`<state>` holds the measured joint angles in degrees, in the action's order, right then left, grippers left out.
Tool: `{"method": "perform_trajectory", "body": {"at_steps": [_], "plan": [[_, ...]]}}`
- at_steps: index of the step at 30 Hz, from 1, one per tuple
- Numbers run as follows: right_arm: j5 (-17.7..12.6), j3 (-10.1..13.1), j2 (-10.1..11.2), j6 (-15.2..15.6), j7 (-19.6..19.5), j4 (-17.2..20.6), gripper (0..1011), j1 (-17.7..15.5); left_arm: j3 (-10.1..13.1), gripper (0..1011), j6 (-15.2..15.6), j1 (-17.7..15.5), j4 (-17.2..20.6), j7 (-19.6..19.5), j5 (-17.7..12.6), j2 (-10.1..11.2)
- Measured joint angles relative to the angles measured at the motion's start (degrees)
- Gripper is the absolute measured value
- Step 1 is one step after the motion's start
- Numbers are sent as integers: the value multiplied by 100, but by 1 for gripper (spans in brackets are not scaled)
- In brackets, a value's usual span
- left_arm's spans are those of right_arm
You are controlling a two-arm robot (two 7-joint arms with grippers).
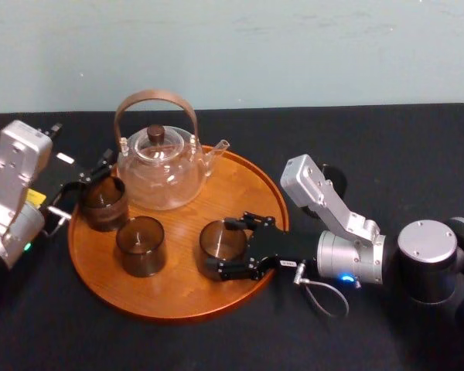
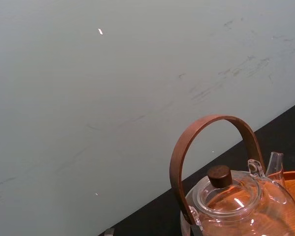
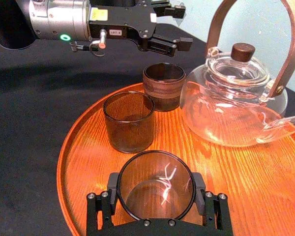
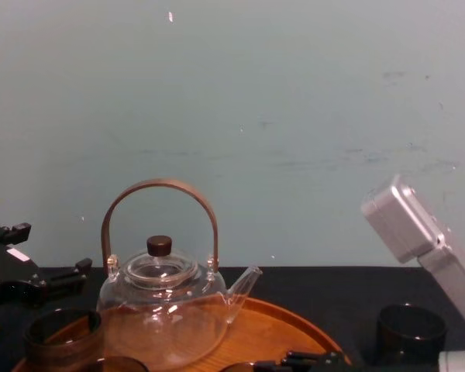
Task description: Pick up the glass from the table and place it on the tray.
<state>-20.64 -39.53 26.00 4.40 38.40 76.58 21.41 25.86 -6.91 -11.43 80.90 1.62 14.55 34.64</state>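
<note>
Right gripper is clamped around the glass, one pad against each side wall, and the glass stands upright on the tray, in the half nearer the robot's right. Just beside it stands a second tumbler, with a ribbed one at the tray's left rim. The teapot fills the far side (its spout points right). Left gripper hangs spread and empty just beside the ribbed tumbler. Bare wood lies between the held glass and the teapot. Another tumbler stands on the black table behind the right arm.
</note>
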Motion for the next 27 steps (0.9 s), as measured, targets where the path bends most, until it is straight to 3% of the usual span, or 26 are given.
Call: {"method": "perform_trajectory", "body": {"at_steps": [11, 16, 27], "plan": [[-1, 6, 4, 7, 11, -1, 907, 0, 0, 1001, 0, 0, 0, 0, 0, 0], [-6, 6, 7, 10, 20, -4, 1002, 1, 0, 1001, 0, 0, 0, 0, 0, 0], [-19, 6, 10, 10, 27, -4, 1002, 6, 0, 1001, 0, 0, 0, 0, 0, 0]]}}
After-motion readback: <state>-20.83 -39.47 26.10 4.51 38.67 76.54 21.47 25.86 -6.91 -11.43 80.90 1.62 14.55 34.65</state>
